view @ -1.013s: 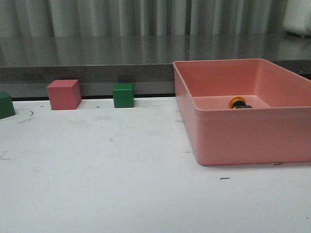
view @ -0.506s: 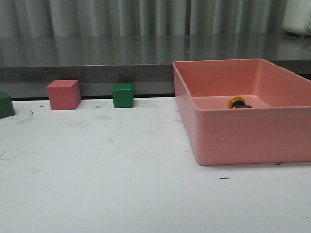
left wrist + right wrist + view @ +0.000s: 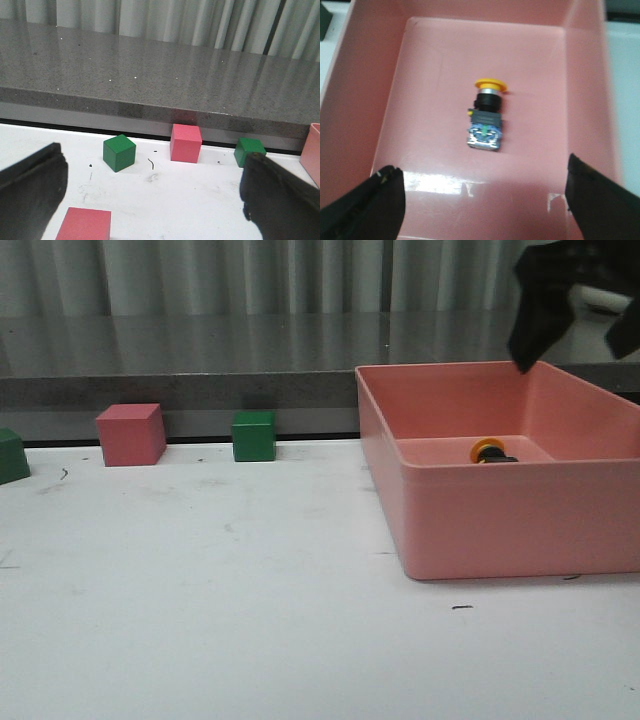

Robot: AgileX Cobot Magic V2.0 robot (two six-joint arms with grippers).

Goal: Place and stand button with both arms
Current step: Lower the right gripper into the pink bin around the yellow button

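Button [image 3: 486, 115] lying in pink bin [image 3: 380, 115], no legible markings, both arms' jaws spread, empty

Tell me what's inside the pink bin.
The pink bin holds only the button, lying on its side on the floor, yellow cap toward the far wall. From the front, the near wall hides most of the floor; the right pincer hangs open above it.

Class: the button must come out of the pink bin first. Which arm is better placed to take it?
Right. Its open gripper hangs over the pink bin, the button lying between its fingers' line. The left gripper faces the cubes.
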